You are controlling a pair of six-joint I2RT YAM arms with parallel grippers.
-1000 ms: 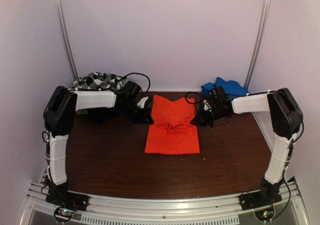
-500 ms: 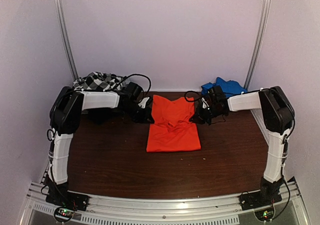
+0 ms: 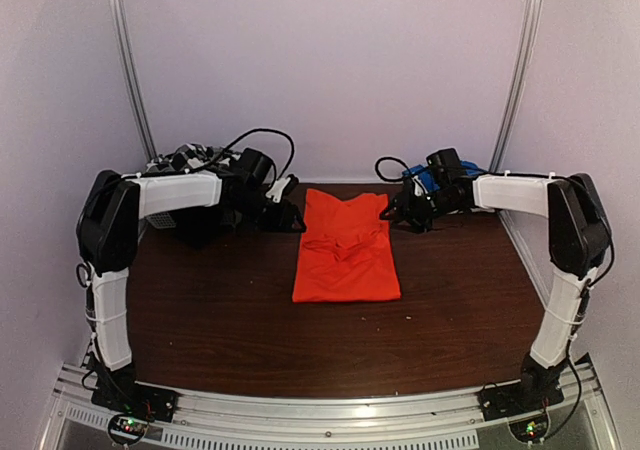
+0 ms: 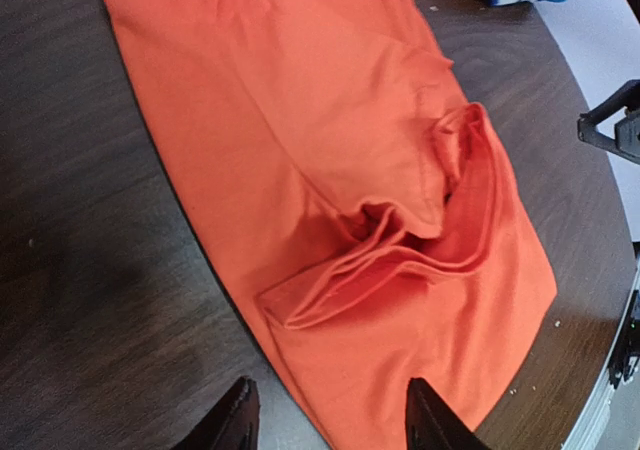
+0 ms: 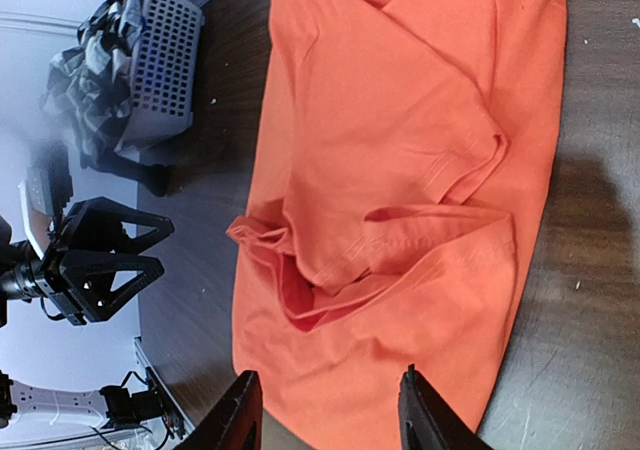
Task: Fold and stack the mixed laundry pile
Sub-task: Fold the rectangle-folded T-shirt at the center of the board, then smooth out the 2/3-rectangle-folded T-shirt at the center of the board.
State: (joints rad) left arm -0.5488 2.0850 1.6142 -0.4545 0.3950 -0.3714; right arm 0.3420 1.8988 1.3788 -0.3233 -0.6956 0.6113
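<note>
The orange-red shirt [image 3: 345,255] lies flat in the middle of the table, both sleeves folded inward into a bunched ridge [image 4: 430,220] across its chest. My left gripper [image 3: 287,213] hovers at its far left corner, open with nothing between the fingers [image 4: 330,425]. At the far right corner my right gripper [image 3: 402,210] is likewise open and empty above the cloth [image 5: 325,415]. The black-and-white checked garment [image 3: 190,156] lies heaped at the back left, partly hidden by my left arm.
A white slatted basket [image 5: 165,55] stands at the back left with the checked cloth [image 5: 90,80] spilling around it. A blue garment [image 3: 413,177] lies at the back right behind my right arm. Dark wooden tabletop [image 3: 220,320] surrounds the shirt.
Both grippers were shut at the shirt's sleeves; now both have opened, let go and lifted back toward the far corners. The sleeves rest folded on the shirt.
</note>
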